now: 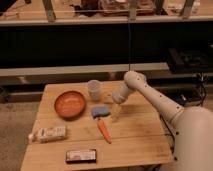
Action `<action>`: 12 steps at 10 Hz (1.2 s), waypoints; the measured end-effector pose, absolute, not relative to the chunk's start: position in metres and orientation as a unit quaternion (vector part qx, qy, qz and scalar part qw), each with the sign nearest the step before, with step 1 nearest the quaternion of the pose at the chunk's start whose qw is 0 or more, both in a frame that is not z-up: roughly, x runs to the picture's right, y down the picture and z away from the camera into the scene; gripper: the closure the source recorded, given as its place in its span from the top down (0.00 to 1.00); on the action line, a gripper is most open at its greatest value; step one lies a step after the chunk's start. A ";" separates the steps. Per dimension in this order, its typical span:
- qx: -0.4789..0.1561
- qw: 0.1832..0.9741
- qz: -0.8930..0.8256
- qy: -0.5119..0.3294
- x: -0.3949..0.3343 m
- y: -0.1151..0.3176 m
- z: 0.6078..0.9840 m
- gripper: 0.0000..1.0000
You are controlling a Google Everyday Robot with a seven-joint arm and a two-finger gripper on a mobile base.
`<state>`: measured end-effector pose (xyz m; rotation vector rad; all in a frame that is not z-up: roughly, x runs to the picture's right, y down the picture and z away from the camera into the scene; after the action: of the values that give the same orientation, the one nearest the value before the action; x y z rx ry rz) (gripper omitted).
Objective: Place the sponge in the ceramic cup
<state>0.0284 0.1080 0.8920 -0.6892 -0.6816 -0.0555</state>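
Observation:
The blue sponge (99,111) lies on the wooden table (135,137), just in front of the pale ceramic cup (94,89), which stands upright near the table's back edge. My gripper (115,113) hangs at the end of the white arm, right beside the sponge's right end and low over the table. The sponge rests on the table, a short way below and to the right of the cup.
A wide orange-red bowl (70,103) sits left of the sponge. An orange carrot-shaped thing (104,130) lies in front of it. A pale bottle (49,134) lies at the front left, a dark flat box (81,156) at the front edge. A dark shelf runs behind the table.

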 end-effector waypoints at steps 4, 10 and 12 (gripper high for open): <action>-0.337 0.881 -0.025 -0.332 0.024 0.112 0.895 0.80; -0.337 0.881 -0.022 -0.332 0.020 0.117 0.901 0.80; -0.338 0.881 -0.023 -0.329 0.017 0.117 0.902 0.80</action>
<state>0.0173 0.1171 0.9019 -0.7039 -0.6864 -0.0484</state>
